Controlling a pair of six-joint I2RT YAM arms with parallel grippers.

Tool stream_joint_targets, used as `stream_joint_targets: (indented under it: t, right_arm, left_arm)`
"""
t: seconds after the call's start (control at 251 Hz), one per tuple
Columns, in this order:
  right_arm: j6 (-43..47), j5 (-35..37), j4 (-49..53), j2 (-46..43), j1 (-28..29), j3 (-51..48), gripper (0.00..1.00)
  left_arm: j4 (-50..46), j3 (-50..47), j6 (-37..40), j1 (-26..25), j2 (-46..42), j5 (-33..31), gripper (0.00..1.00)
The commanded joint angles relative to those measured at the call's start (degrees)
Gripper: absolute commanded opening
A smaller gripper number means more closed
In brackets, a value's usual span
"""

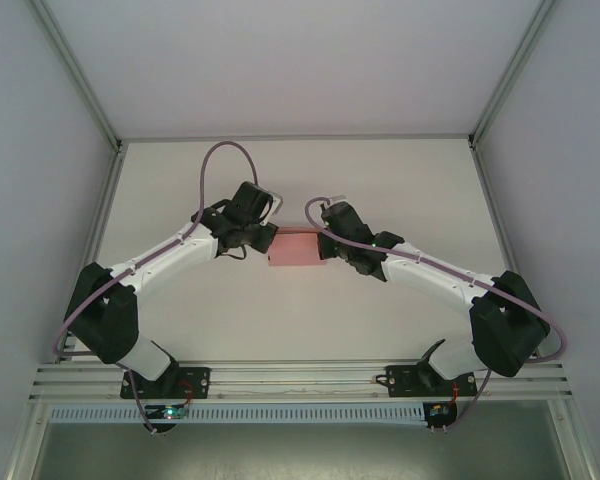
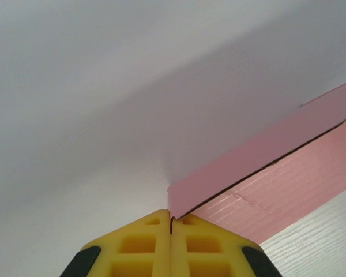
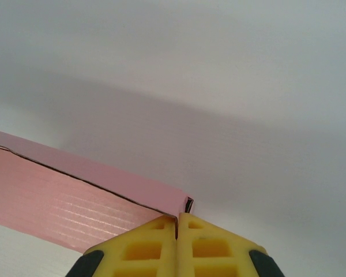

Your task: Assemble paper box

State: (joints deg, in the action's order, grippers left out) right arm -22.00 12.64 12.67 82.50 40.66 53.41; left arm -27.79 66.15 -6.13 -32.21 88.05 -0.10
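Observation:
The pink paper box (image 1: 295, 247) lies on the white table between the two arms, partly folded. In the left wrist view its pink wall (image 2: 265, 151) rises from a ribbed pink panel, and my left gripper (image 2: 172, 224) is shut on the wall's near corner with its yellow fingers (image 2: 144, 248) pressed together. On the other side, my right gripper (image 3: 177, 224) is shut on the opposite corner of the box (image 3: 92, 179), where a thin folded edge sticks up between the yellow fingers (image 3: 213, 248). From above, my left gripper (image 1: 268, 238) and right gripper (image 1: 326, 245) pinch the box's two ends.
The white table (image 1: 300, 310) stretches around the box, walled by grey panels at the back and sides. An aluminium rail (image 1: 300, 378) carries both arm bases along the near edge. Purple cables (image 1: 225, 150) loop above the arms.

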Motion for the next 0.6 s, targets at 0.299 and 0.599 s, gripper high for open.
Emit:
stream_joint_targets:
  t: [0.299,0.599]
  right_arm:
    - [2.1,2.6,6.5,2.1,2.8,0.7,0.0]
    - [1.8,2.8,5.8,4.4,3.2,1.1,0.0]
  left_arm:
    - [-4.8,6.1,-21.1,7.0,3.6,21.9,0.0]
    - [-8.1,8.6,-19.9,7.5,7.6,23.2,0.0]
